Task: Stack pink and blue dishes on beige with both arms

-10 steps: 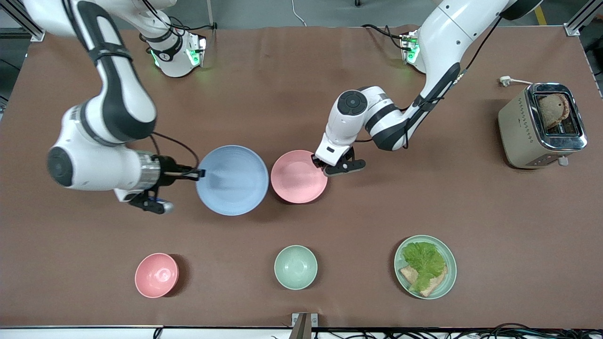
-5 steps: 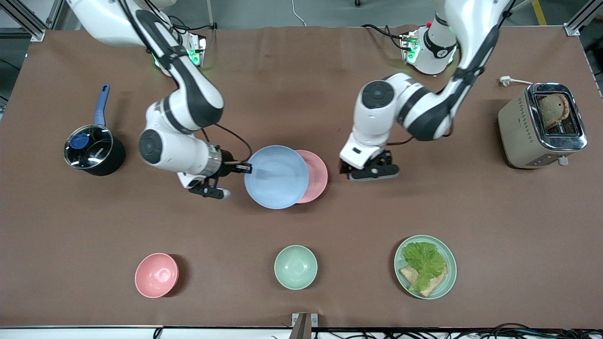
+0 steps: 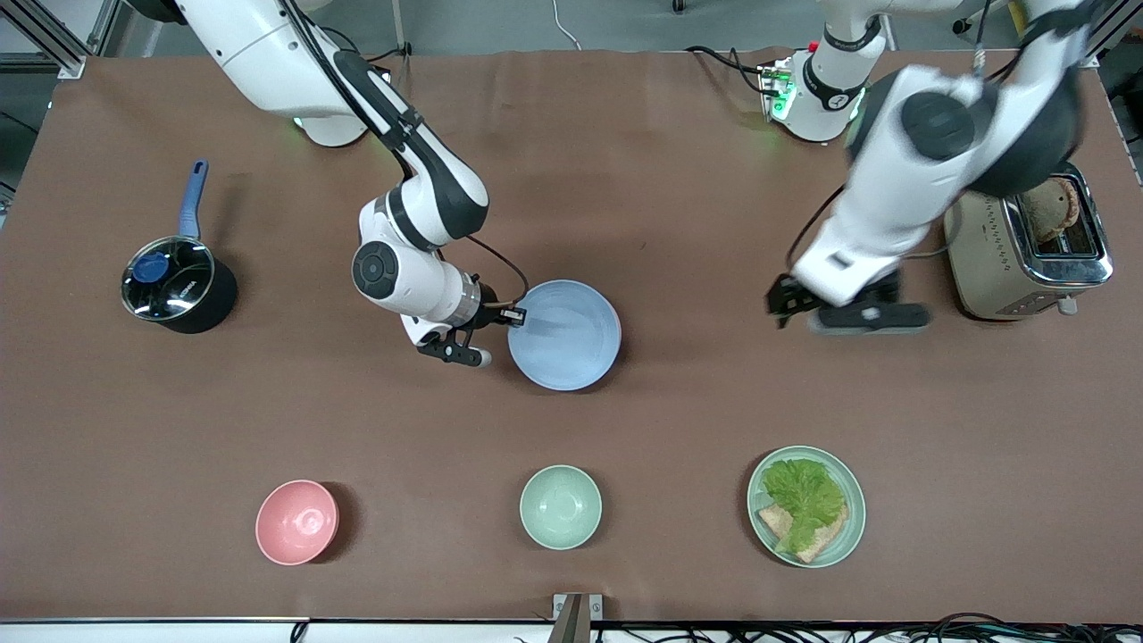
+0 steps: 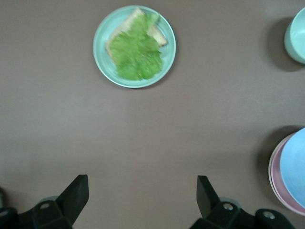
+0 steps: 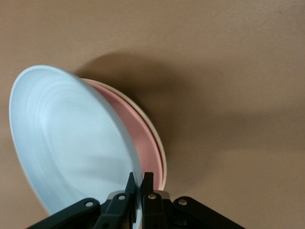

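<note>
The pale blue plate (image 3: 564, 335) hangs tilted at the table's middle, with my right gripper (image 3: 515, 314) shut on its rim. In the right wrist view the gripper (image 5: 138, 177) pinches the blue plate (image 5: 66, 143) right over the pink plate (image 5: 138, 138), which lies on the beige plate (image 5: 160, 148). From the front, pink and beige are hidden under the blue. My left gripper (image 3: 790, 308) is open and holds nothing, over bare table between the stack and the toaster. Its wrist view shows the gripper (image 4: 142, 191), the blue plate (image 4: 295, 167) and the pink rim (image 4: 275, 174).
A toaster (image 3: 1027, 241) stands at the left arm's end, a black pot (image 3: 179, 286) at the right arm's end. Nearer the camera are a pink bowl (image 3: 297, 522), a mint bowl (image 3: 560, 506) and a mint plate with lettuce (image 3: 806, 506).
My right gripper carried the blue plate sideways until it covers the pink plate. My left gripper let go of the pink plate's rim and drew away toward the toaster.
</note>
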Robot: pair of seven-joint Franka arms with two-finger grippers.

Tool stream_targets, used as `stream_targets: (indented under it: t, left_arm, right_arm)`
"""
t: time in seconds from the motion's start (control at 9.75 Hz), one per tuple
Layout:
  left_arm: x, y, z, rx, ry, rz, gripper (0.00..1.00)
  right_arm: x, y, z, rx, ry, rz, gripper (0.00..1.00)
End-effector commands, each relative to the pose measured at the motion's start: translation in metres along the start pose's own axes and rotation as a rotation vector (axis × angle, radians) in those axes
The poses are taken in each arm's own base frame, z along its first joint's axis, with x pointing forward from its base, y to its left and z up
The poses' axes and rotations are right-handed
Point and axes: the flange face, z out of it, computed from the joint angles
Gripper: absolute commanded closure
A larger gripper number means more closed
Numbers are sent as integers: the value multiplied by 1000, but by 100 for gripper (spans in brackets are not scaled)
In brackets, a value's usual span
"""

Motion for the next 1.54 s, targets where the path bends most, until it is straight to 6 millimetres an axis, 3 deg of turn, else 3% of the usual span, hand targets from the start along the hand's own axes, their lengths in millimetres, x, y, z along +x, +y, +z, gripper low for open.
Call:
stream_targets:
  t: [0.0, 0.1, 0.21, 0.31, 0.41, 0.51, 0.72, 0.92, 1.03, 1.13, 1.23, 1.33, 1.44]
  left_arm:
    - [-23, -46, -41, 2, -58, 7, 0]
    - [-36, -62, -63, 14, -77, -13, 0]
    - [-44, -86, -85, 16, -62, -9, 0]
    - [-51, -108, -101, 14, -65, 23, 0]
    - [-52, -127, -106, 13, -71, 48, 0]
    - [-47, -139, -124, 13, -55, 63, 0]
    - [-19, -144, -155, 22, -108, 59, 0]
    - [3, -154, -183, 23, -144, 38, 0]
    - [0, -157, -187, 15, -149, 31, 0]
    - [-10, -160, -189, 11, -167, 21, 0]
    - [-13, -158, -187, -5, -174, 10, 0]
    - [-19, -159, -185, -16, -183, 3, 0]
    - [-23, -160, -182, -16, -188, 0, 0]
  right_arm:
    - [-14, 7, -2, -20, 15, 25, 33]
    - [-13, 6, -5, -19, 16, 51, 0]
    - [-15, -1, -25, -4, 34, 51, 0]
    - [-19, -5, -65, -2, 41, 47, 0]
    - [-17, 3, -123, -54, 68, 24, 0]
    - [-18, 18, -182, -159, 136, -23, 0]
    - [6, 69, -310, -303, 293, 38, 0]
    - [17, 132, -407, -302, 359, 11, 0]
    - [16, 167, -446, -331, 317, -49, 0]
    - [14, 198, -499, -329, 302, -74, 0]
    - [4, 205, -536, -326, 299, -147, 0]
    - [-1, 210, -551, -332, 273, -173, 0]
    - [-4, 204, -546, -334, 261, -155, 0]
